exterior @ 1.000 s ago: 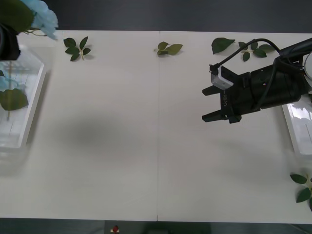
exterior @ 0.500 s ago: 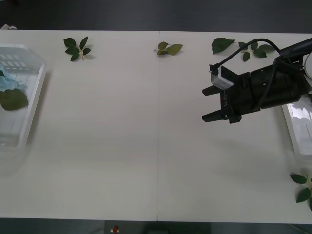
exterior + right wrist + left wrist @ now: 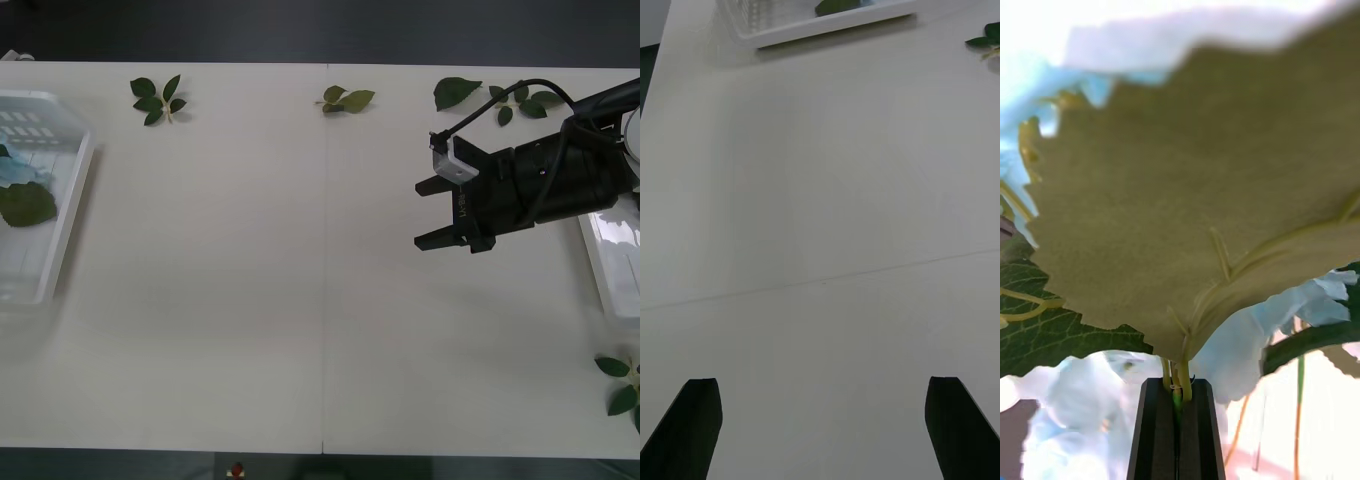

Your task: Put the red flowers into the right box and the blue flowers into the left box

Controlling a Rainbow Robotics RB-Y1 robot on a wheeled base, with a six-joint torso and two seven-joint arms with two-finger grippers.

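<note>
Blue flowers [image 3: 1247, 330] sit clamped by their stems in the left gripper [image 3: 1177, 420] — black fingers pressed together on them, a big leaf close above. More blue bloom and a leaf lie in the left box [image 3: 60, 215]. Over the table [image 3: 250, 300], the right gripper [image 3: 432, 214] hovers spread wide — holding nothing

White table [image 3: 300, 300] with a thin seam running front to back down its middle. Loose green leaf sprigs scattered along the far edge: one five-leaf sprig [image 3: 158, 98] toward the left, a paler yellowish-green sprig [image 3: 346, 99] near the centre seam, a single large leaf [image 3: 456, 92] further right, small leaves [image 3: 520, 102] just beside it. Another sprig [image 3: 622, 385] at the near right edge.
</note>
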